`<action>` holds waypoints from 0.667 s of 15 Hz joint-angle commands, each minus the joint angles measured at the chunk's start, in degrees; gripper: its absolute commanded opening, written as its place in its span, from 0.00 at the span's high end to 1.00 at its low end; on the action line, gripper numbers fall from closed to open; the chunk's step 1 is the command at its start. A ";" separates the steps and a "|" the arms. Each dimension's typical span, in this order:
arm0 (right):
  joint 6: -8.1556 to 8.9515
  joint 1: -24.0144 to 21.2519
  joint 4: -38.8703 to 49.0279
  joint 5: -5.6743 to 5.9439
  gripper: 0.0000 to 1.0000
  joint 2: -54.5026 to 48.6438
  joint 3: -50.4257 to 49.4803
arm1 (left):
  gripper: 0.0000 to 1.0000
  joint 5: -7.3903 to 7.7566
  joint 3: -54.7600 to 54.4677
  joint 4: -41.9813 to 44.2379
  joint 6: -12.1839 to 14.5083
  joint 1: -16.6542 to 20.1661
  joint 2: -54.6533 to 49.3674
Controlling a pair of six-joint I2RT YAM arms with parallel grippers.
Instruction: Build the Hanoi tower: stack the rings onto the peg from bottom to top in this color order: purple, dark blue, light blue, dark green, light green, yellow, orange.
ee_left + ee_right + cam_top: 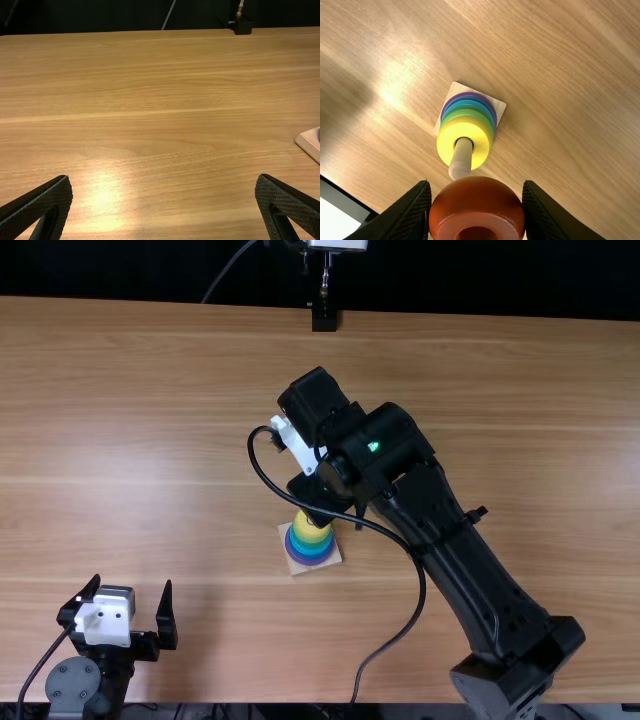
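- The wood-grained tabletop [150, 420] reflects a bright patch of light, but the glare should matter little unless it confuses the aim.
- To the left, the left claw [133, 583] is released, its fingers spread; it poses little risk unless it swings in towards the work.
- Near the middle, the wooden base [455, 89] carries the stacked rings [465, 112], with the yellow ring [449, 137] uppermost. A sideways shove on the peg [462, 160] could slide or tip everything.
- The right arm's cable [422, 590] loops close by and might snag the peg.
- The right claw [477, 182] is grasping the orange ring [476, 200] beside the peg's top. Poor centring could land its rim on the peg, and releasing too early could drop it askew.
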 commanded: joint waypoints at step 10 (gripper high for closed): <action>0.49 1.28 0.61 -0.37 1.00 2.60 0.33 | 0.00 0.28 -6.44 -4.40 -0.29 -0.45 -0.67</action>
